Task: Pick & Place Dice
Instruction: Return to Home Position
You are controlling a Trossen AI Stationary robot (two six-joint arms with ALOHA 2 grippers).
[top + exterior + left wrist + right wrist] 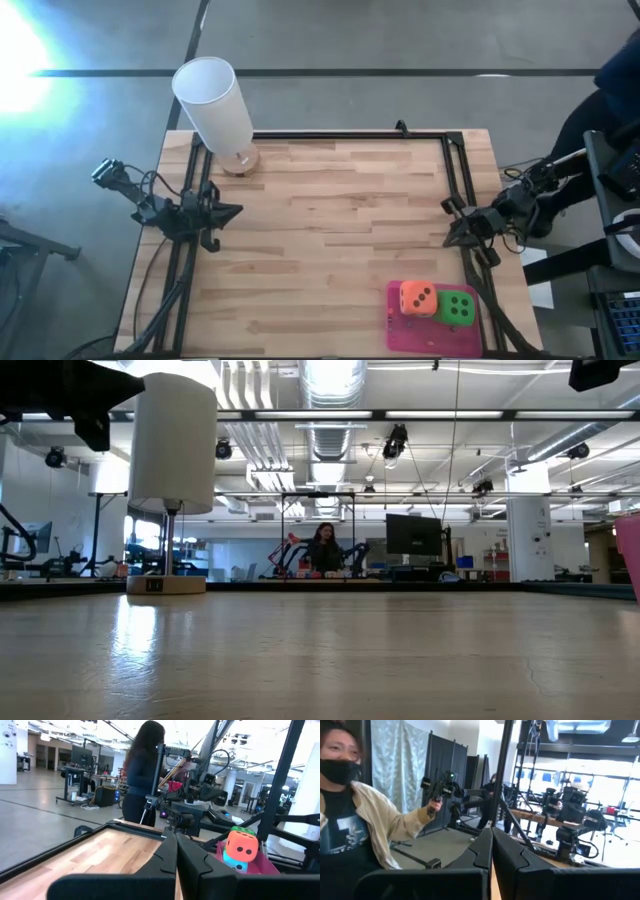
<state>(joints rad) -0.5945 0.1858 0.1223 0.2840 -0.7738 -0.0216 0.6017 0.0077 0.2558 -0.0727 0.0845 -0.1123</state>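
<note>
**Operator:** State of each end effector?

**Technician:** The left end effector (232, 211) was parked at the left edge of the desk (330, 200), mid-frame in the high view. Its wrist view showed the fingers (165, 857) closed together, holding nothing. The right end effector (452, 232) sat at the right edge, likewise closed and empty.

**Operator:** Location of the dice?

**Technician:** In the pink bin (397, 322), lower right of the high frame. The orange die (418, 298) and a green die (458, 308) lay side by side, touching. The left wrist view showed the orange one resting on a teal die (234, 863). A fourth could not be confirmed.

**Operator:** Bearing from the arms?

**Technician:** The bin lay near the right end effector, toward the bottom of the frame. The left one was well apart, across the desk, so the right arm was nearer. Cubes present no long axis. Judgement: the picks were still to come.

**Operator:** Beyond that?

**Technician:** The white cylinder (215, 105) stood at the desk's upper-left corner. A person (355, 825) was visible beyond the desk in the right wrist view.
</note>
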